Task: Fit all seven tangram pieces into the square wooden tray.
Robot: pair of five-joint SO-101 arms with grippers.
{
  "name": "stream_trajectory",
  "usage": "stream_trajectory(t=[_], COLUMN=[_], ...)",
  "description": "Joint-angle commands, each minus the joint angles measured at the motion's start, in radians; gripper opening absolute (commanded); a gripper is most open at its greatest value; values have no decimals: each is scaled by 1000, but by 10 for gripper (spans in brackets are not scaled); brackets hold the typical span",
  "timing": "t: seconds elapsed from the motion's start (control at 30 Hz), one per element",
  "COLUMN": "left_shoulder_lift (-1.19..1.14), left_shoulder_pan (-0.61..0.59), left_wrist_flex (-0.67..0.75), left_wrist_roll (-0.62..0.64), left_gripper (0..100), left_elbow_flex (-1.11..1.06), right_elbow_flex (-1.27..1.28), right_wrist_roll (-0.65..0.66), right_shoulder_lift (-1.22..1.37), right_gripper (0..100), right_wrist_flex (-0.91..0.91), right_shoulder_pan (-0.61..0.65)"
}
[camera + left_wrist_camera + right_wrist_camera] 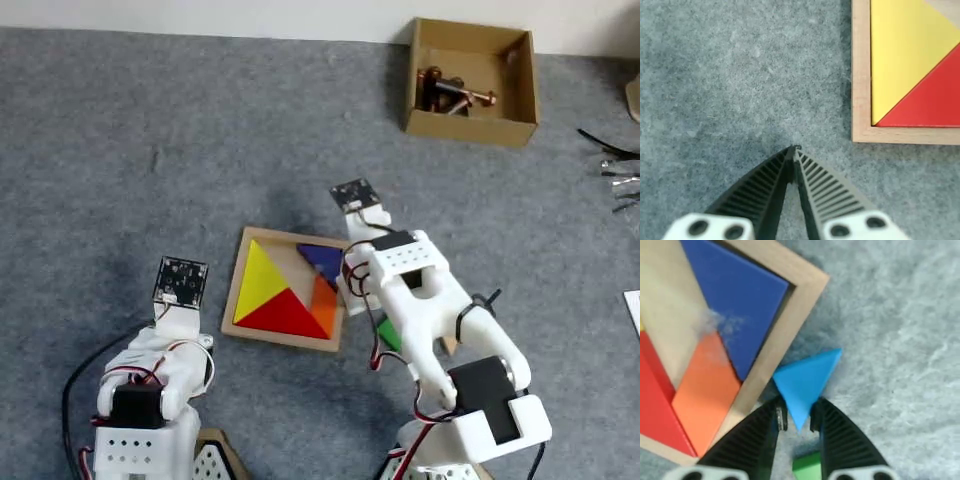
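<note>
The square wooden tray (237, 300) lies on the grey tabletop (120, 150) between the two arms. Seated in it are a yellow triangle (258, 285), a red triangle (283, 315), an orange piece (324, 306) and a dark blue piece (322, 260). Bare wood shows beside the dark blue piece.

The right tool (797, 416) is at the tray's outer rim. It is closed on the narrow corner of a light blue triangle (805, 380), which lies on the tabletop just outside the rim. A green piece (807, 467) lies on the tabletop under this tool, near the tray.

The left tool (794, 149) is over bare tabletop near the tray's corner. Its fingers are pressed together and hold nothing.

A cardboard box (470, 125) stands at the far side, well apart.
</note>
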State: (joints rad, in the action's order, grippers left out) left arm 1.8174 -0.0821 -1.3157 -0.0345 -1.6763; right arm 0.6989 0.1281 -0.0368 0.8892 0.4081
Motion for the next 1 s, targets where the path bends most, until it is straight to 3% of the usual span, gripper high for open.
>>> stream_trajectory(t=[0.0, 0.57, 0.77, 0.97], left_shoulder_lift=[5, 5, 5, 5], left_shoulder_pan=[-10, -10, -10, -10], left_wrist_flex=[-5, -5, -5, -5], left_wrist_roll=[-9, -9, -9, -9], left_gripper=[5, 5, 5, 5], left_elbow_flex=[-19, -19, -19, -19], right_elbow_flex=[2, -79, -202, -298], right_wrist_roll=[12, 83, 83, 107], right_shoulder_lift=[-5, -12, -15, -4], right_gripper=[42, 42, 59, 208], right_wrist_flex=[-13, 12, 188, 234], right_shoulder_pan=[-51, -229, -220, -85])
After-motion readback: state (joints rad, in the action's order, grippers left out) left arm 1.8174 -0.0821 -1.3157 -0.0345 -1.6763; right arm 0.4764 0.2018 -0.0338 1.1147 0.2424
